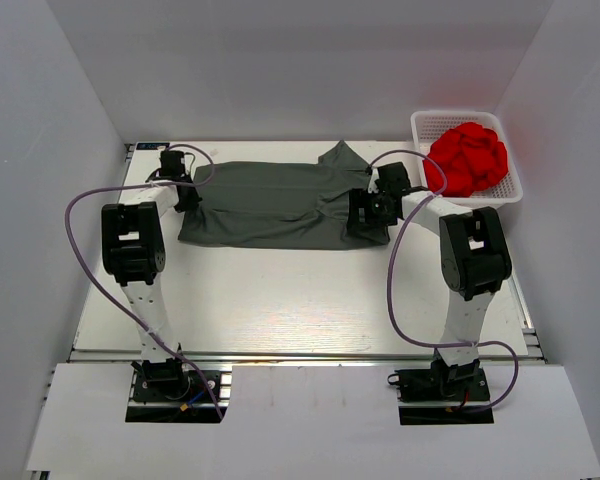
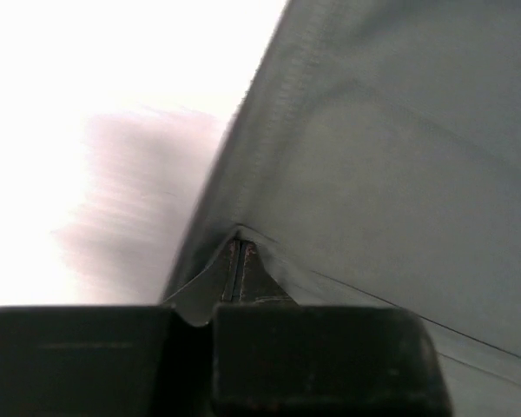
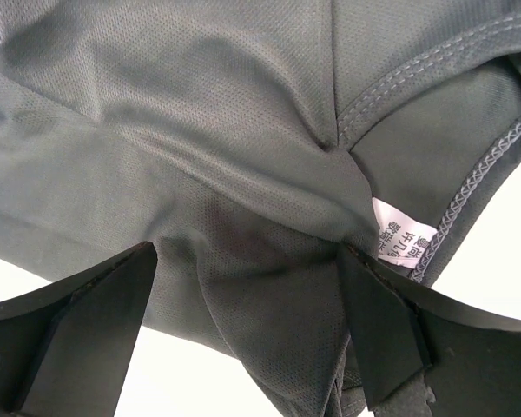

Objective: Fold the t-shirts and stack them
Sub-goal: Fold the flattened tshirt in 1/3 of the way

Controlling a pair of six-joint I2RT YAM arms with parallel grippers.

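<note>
A dark charcoal-grey t-shirt [image 1: 270, 205] lies spread across the far part of the white table [image 1: 300, 300]. My left gripper [image 1: 185, 192] is at the shirt's left edge. In the left wrist view it [image 2: 239, 268] is shut on the hemmed edge of the shirt [image 2: 391, 174], which drapes over the fingertips. My right gripper [image 1: 366, 212] is at the shirt's right end. In the right wrist view it [image 3: 247, 252] is open, its fingers [image 3: 373, 321] wide apart astride a bunched fold of the shirt [image 3: 243, 174] beside the white neck label [image 3: 398, 241].
A white basket [image 1: 510, 190] with a pile of red cloth [image 1: 468, 155] stands at the back right, just right of the right arm. White walls close in the table on the left, back and right. A purple cable loops beside each arm.
</note>
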